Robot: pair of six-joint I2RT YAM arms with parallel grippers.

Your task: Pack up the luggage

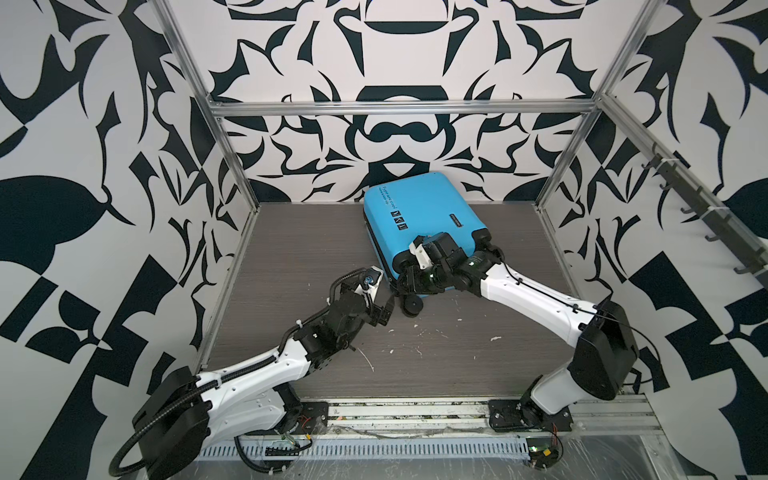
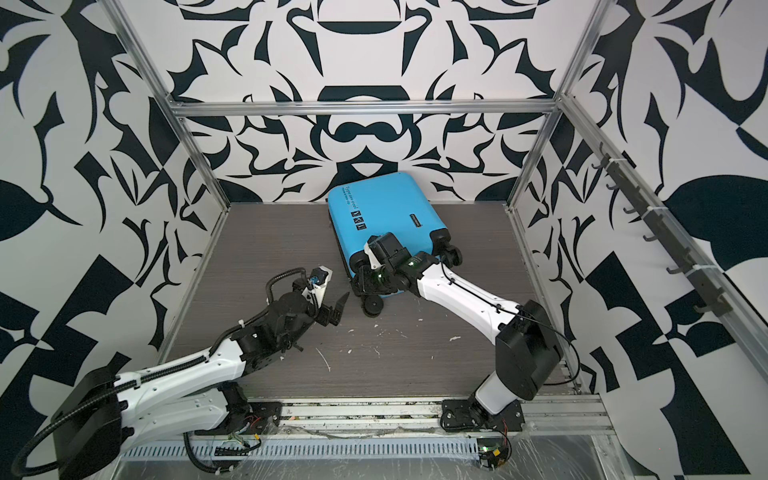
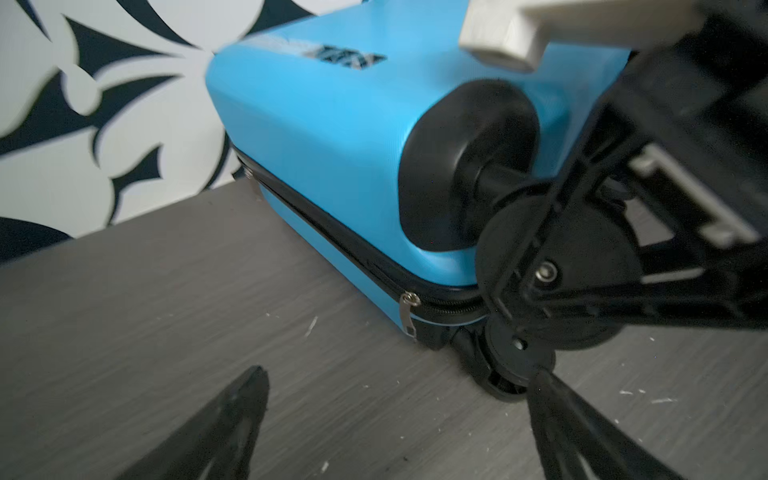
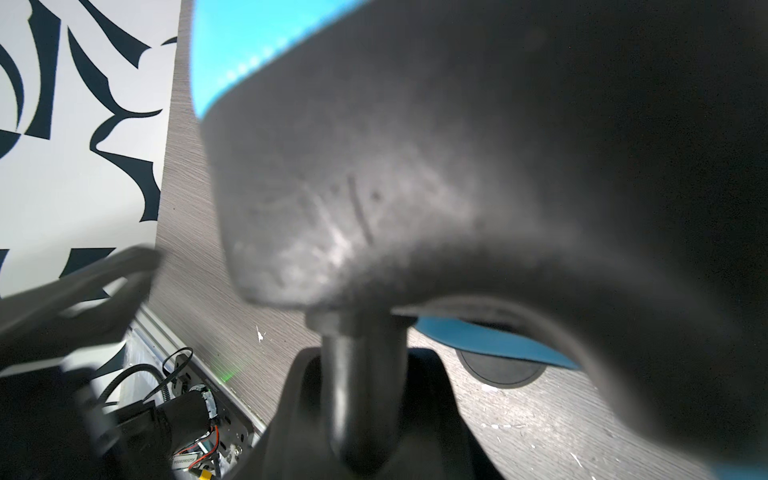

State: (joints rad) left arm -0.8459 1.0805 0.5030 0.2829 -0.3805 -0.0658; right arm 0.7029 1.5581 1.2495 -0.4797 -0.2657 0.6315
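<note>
**Scene at the desk, both arms in view.** The left pincer point(image 1: 383, 311) point(image 2: 338, 307) hovers low over the grey wood-grain desk point(image 1: 291, 249). Its two black fingers point(image 3: 232, 419) are spread wide with nothing between them.

Just ahead of this pincer, close but apart, lies the luggage point(image 1: 419, 216) point(image 2: 386, 212), a small bright blue hard-shell suitcase. It rests flat on one broad shell. Its black zipper band point(image 3: 332, 232) runs shut along the side in view. A silver pull tab point(image 3: 406, 312) hangs at the corner nearest the left pincer.

The right pincer point(image 1: 405, 277) point(image 2: 365, 279) sits at the wheeled end of the luggage, closed on a black spinner wheel point(image 3: 594, 249) of the upper shell. In the left wrist view its fingers lie on either side of the wheel disc. In the right wrist view the wheel's housing fills the frame, blurred.

A lower black wheel point(image 1: 411, 308) stands on the desk just beside the left pincer's fingertips. The end of the luggage farthest from both pincers lies near the black-and-white patterned back wall point(image 1: 291, 145).
</note>
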